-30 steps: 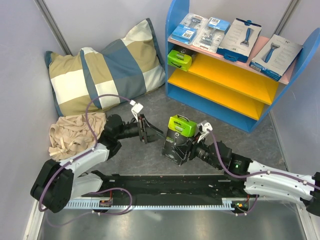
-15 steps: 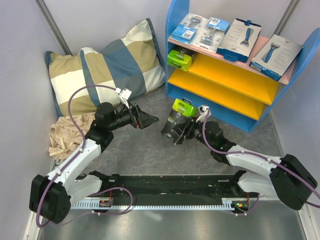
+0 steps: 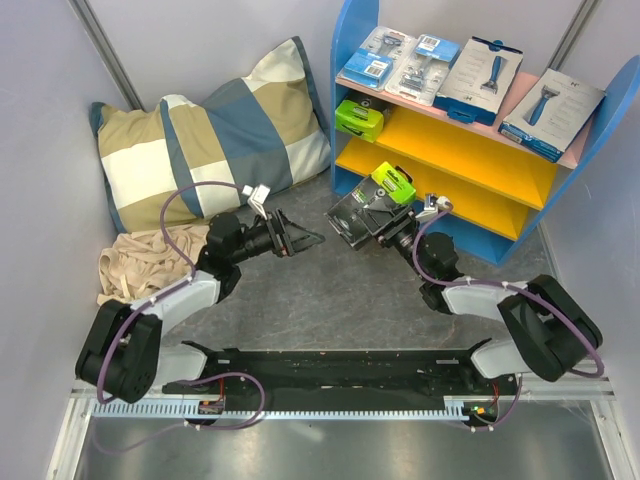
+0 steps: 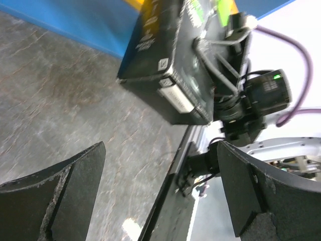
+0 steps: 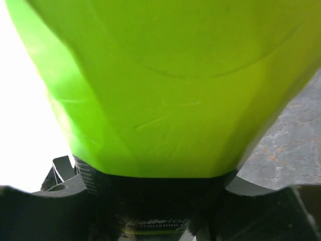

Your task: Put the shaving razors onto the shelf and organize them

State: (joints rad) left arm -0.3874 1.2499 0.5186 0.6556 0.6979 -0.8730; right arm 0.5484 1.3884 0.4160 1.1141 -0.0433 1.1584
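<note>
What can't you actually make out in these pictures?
- Right wrist view: the held black-and-lime box fills the frame, blurred; it hides the shelf ahead.
- Left wrist view: that box's top is cut off by the upper edge.
- Top view: print on the packs on the pink top board is too small to read.
- Top view: the second lime box sits under that board, its rear hidden.
</note>
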